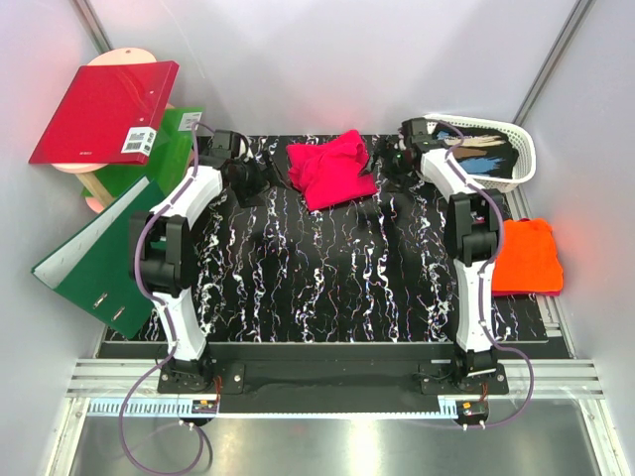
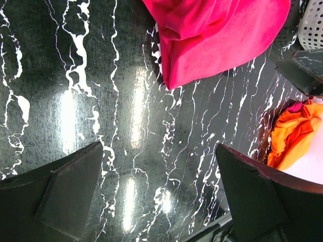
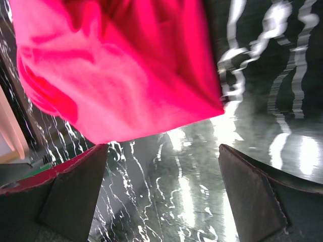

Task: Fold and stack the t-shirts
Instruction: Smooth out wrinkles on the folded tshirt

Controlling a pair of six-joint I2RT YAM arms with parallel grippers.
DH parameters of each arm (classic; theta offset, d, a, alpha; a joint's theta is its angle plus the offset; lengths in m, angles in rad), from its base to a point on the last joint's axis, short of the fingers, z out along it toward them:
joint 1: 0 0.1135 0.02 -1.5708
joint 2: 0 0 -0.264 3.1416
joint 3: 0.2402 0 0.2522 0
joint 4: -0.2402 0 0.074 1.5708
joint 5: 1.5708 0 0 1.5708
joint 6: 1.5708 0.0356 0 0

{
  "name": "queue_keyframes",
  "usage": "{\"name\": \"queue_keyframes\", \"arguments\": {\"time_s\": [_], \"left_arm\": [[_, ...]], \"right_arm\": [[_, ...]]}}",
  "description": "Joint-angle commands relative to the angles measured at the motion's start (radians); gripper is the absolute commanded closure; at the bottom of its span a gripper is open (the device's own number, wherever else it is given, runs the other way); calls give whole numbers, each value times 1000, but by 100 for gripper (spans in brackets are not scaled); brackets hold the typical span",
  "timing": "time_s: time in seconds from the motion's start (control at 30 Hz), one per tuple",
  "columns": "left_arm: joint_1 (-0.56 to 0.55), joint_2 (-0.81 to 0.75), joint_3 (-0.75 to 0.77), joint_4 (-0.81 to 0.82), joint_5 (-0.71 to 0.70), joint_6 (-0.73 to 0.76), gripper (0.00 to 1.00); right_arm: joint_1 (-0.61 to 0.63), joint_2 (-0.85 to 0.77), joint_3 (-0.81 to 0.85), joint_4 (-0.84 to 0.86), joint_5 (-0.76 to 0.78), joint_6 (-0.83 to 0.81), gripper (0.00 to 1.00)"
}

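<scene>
Hovering over the far part of the black marbled table (image 1: 317, 288), my two claws flank the magenta-pink t-shirt (image 1: 329, 169). It lies crumpled in a loose heap near the table's far edge, roughly midway between them. My left claw (image 2: 157, 148) hangs spread wide and holds nothing, with a corner of the pink cloth just ahead of its fingers and bare table beneath. My right claw (image 3: 162, 147) is spread wide too and empty; the pink cloth is close before its tips but not touching them. The orange t-shirt (image 1: 528, 256) rests well apart from the pink one, at the table's right edge beside my right arm, gathered into a rough rectangle. A white basket (image 1: 501, 159) sits at the far right corner. A red binder (image 1: 104, 111) and green binders (image 1: 94, 253) lean at the left.
</scene>
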Motion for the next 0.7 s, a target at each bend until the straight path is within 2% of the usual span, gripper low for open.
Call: {"name": "queue_keyframes", "arguments": {"time_s": [0.0, 0.23, 0.67], "left_arm": [[-1, -55, -14, 26, 26, 18, 1], [-1, -67, -34, 29, 33, 18, 1], [-3, -84, -50, 28, 46, 19, 1]], "right_arm": [[55, -66, -24, 28, 2, -17, 0], [92, -31, -22, 31, 38, -18, 0], [150, 90, 93, -12, 156, -72, 0]]}}
